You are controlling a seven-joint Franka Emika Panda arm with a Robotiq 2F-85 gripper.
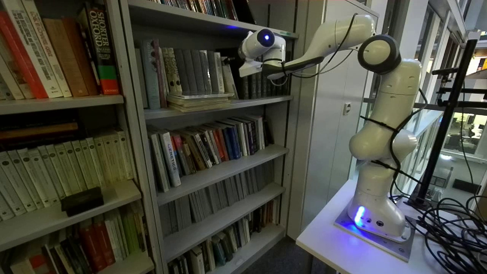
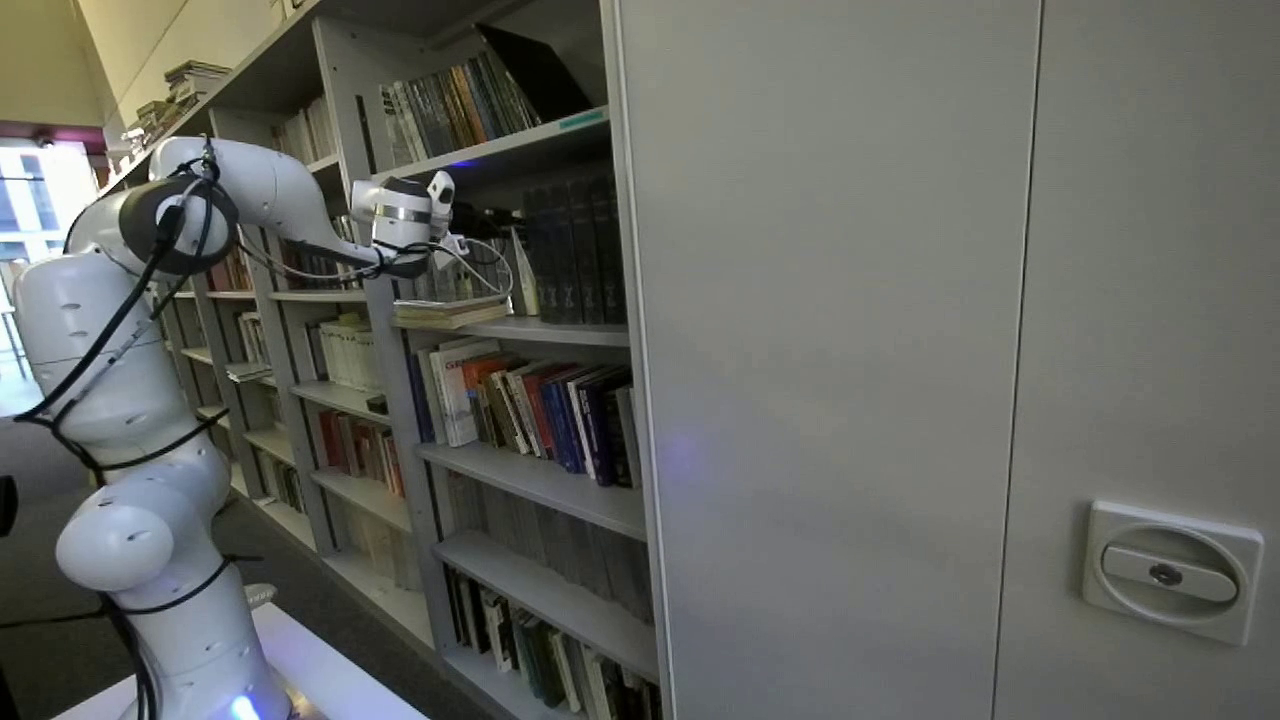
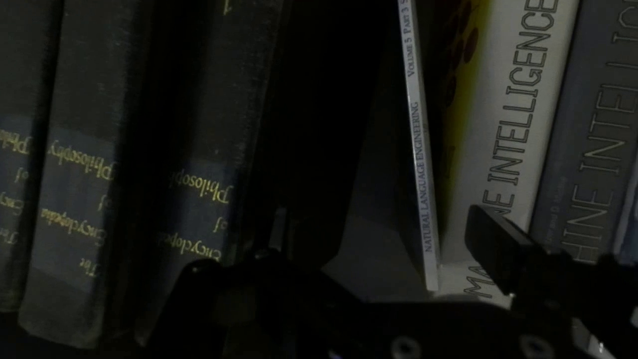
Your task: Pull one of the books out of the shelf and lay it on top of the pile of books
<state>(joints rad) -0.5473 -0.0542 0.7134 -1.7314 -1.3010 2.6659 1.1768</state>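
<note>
Black two-fingered hand [image 3: 379, 227] spread wide, holding nothing.
Inside tall grey metal bookcase [image 1: 232, 166]: thin white-spined book [image 3: 421, 174], leaning; flat, pale book pile [image 1: 198, 103].

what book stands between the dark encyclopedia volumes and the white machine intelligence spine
In the wrist view, a thin, pale-spined Natural Language Engineering book; part of that stretch is too dark to tell.

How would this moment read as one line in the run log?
gripper: open, nothing held | thin book: standing on shelf, between fingers in wrist view | pile of books: lying on same shelf
</note>
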